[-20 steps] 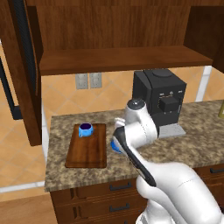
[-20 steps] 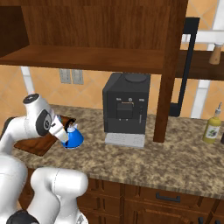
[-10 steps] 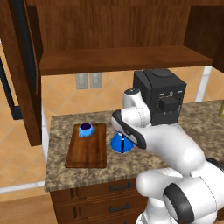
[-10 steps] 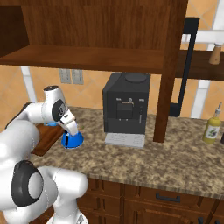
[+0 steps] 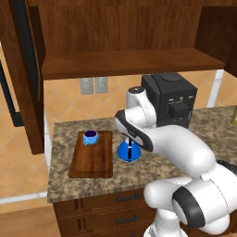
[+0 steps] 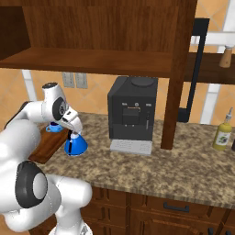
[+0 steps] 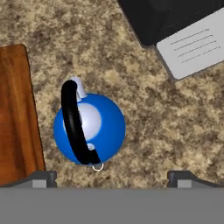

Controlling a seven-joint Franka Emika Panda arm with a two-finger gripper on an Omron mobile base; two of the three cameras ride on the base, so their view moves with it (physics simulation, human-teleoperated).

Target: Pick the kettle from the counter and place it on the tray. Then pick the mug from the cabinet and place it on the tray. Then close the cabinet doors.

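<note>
on the counter (image 5: 152,169), just beside the tray's (image 5: 92,162) right edge, stands the kettle (image 5: 129,150), upright, its black handle arching over the top. the gripper (image 7: 111,175) hangs above it with its 2 fingertips (image 7: 41,177) spread wide and grasping nothing; the kettle sits nearer 1 tip than the other. the mug (image 5: 90,137) rests on the tray's far end. a black coffee machine (image 6: 133,112) stands near the kettle. the cabinet doors (image 5: 23,69) hang open.

The kettle (image 7: 89,129) looks glossy blue, like enamel, with a smooth black handle. The tray (image 7: 17,113) is polished reddish wood. The worktop (image 7: 166,122) is speckled granite. The cabinet (image 5: 120,65) is dark wood.
</note>
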